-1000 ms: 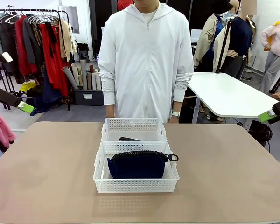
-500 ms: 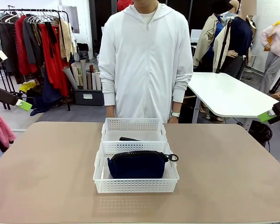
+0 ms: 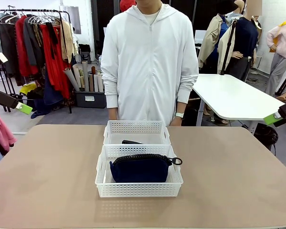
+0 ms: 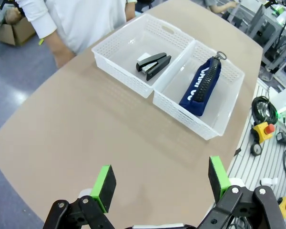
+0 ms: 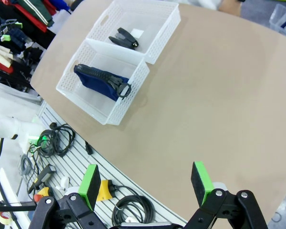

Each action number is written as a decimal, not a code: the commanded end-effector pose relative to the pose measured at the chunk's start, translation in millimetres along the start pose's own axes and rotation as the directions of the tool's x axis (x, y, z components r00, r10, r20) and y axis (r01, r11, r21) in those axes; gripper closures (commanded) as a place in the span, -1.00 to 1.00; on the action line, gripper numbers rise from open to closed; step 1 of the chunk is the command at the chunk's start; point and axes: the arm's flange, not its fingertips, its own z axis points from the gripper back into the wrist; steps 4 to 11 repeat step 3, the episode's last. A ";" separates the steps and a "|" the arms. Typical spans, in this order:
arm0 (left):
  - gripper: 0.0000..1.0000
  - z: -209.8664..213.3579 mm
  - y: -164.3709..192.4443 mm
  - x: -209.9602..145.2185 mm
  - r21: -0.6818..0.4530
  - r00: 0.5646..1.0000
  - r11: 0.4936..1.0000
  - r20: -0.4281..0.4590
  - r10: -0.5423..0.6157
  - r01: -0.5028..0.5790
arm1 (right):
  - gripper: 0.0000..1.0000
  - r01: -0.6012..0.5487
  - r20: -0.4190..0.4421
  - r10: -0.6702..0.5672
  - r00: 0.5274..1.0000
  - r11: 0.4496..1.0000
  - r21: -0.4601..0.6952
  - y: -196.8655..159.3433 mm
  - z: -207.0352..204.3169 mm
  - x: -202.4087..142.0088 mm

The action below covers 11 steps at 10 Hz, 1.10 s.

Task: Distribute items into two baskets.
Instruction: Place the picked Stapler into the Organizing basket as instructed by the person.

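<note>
Front view: soft navy pouch (image 3: 139, 170) in lattice basket (image 3: 138, 190); both arms' jaws gape empty.

A clothes rack (image 3: 43, 43) stands left; a white table (image 3: 233, 98) right.

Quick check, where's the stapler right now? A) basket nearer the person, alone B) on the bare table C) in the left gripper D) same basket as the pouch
A: the stapler lies alone in the far basket, and the pouch fills the near basket.
</note>
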 end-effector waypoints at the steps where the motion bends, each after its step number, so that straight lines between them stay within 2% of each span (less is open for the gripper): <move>1: -1.00 0.7 -1.3 -0.4 -0.004 1.000 1.000 -0.003 0.005 -0.005 | -1.00 0.004 0.003 -0.004 1.000 1.000 -0.002 -0.5 0.6 0.4; 11: -1.00 0.7 -1.3 -0.4 -0.004 1.000 1.000 -0.003 0.005 -0.005 | -1.00 0.004 0.003 -0.004 1.000 1.000 -0.002 -0.5 0.6 0.4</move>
